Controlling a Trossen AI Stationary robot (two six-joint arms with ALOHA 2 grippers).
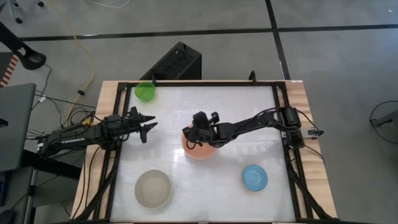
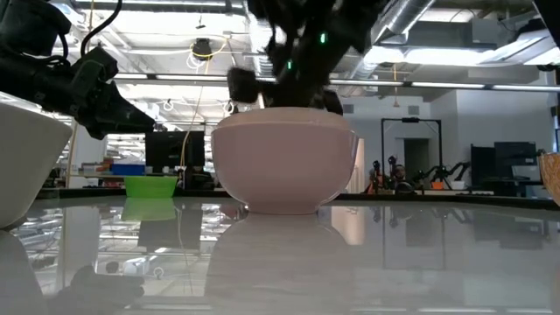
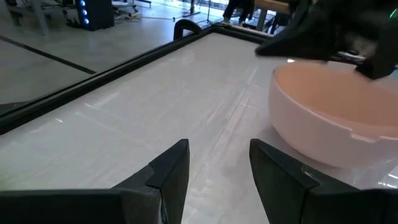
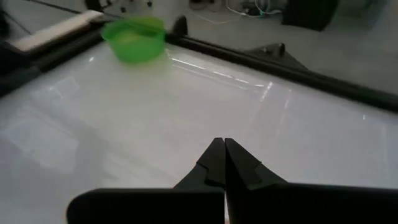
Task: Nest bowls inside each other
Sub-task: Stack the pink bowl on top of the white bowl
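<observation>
A large bowl (image 1: 200, 149), whitish outside and salmon-pink inside, stands on its base at the table's middle (image 2: 284, 162) (image 3: 329, 118). My right gripper (image 1: 188, 135) (image 4: 219, 149) hovers shut over this bowl's left rim, pointing toward the far-left corner with nothing between its fingers. To the bowl's left my left gripper (image 1: 148, 126) (image 3: 217, 168) waits open, aimed at it. Three more bowls rest on the table: a small green bowl (image 1: 145, 91) (image 4: 134, 38) at the far left, a grey-beige bowl (image 1: 153, 188) at the near left, and a small light blue bowl (image 1: 255, 177) at the near right.
A black raised frame (image 1: 277, 106) borders the white table top (image 1: 224, 186). Bare surface lies between the bowls. In the low view the grey-beige bowl's wall (image 2: 26, 166) fills the left edge. Beyond the table are a dark box (image 1: 177, 62) and cables on the floor.
</observation>
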